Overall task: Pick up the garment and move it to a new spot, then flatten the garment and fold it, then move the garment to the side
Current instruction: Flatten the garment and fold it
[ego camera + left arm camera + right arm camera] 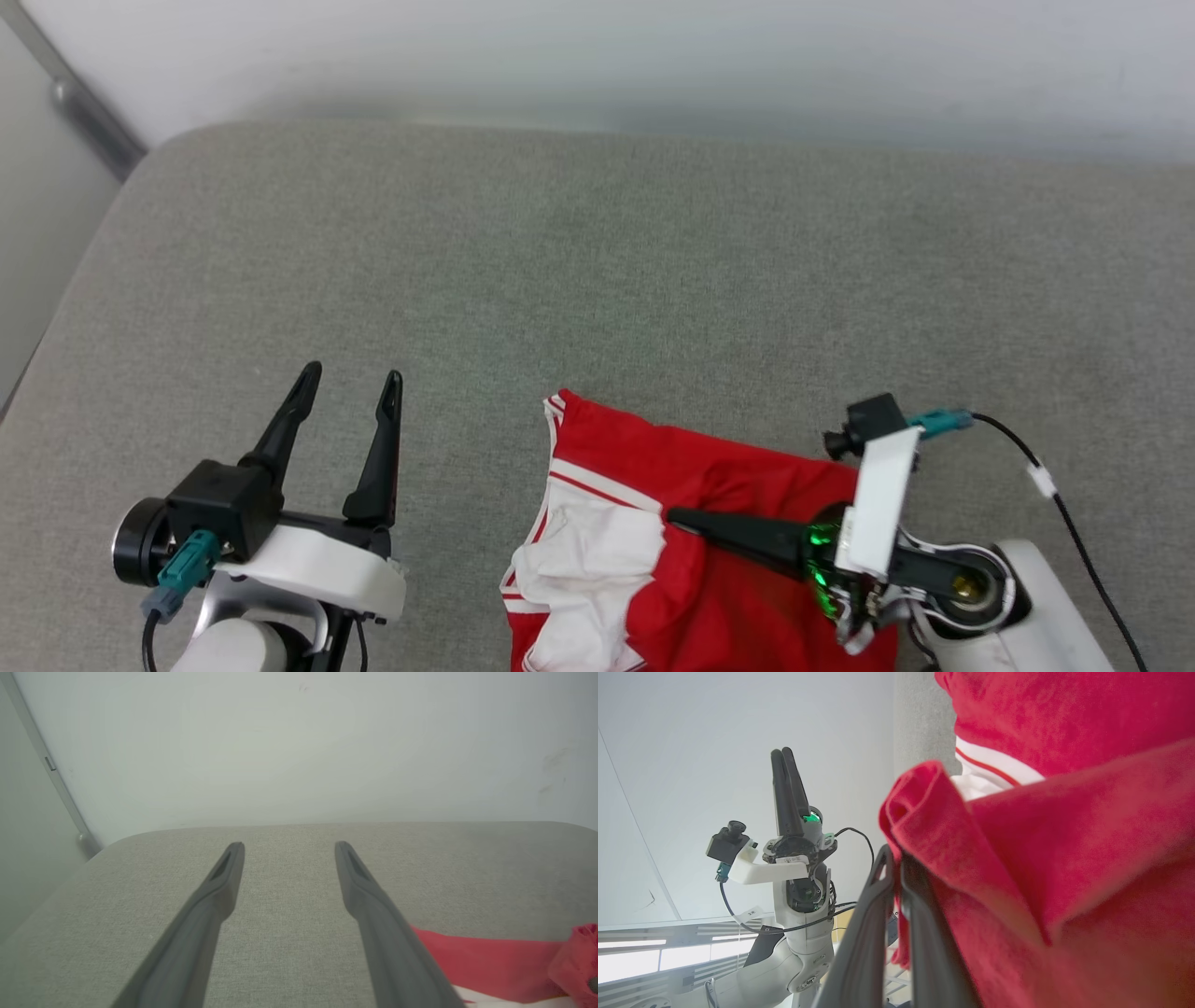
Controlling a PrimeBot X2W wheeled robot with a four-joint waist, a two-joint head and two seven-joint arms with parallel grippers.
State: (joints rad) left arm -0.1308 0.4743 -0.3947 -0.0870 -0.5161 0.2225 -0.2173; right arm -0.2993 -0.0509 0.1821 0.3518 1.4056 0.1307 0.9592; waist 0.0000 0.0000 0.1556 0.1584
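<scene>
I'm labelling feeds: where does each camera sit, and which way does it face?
Head view: from the head, down at grey cushion; left pincer open, right pincer shut on the garment.
Left wrist view: along left pincer, across cushion to wall.
Right wrist view: along right pincer into the garment; left pincer beyond.
All share the garment.

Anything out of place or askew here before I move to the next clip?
Only the garment: it lies crumpled rather than flat on the grey cushion, its white sleeve bunched up, with a red fold pinched in the shut right gripper. Nothing looks torn or spilled.
</scene>
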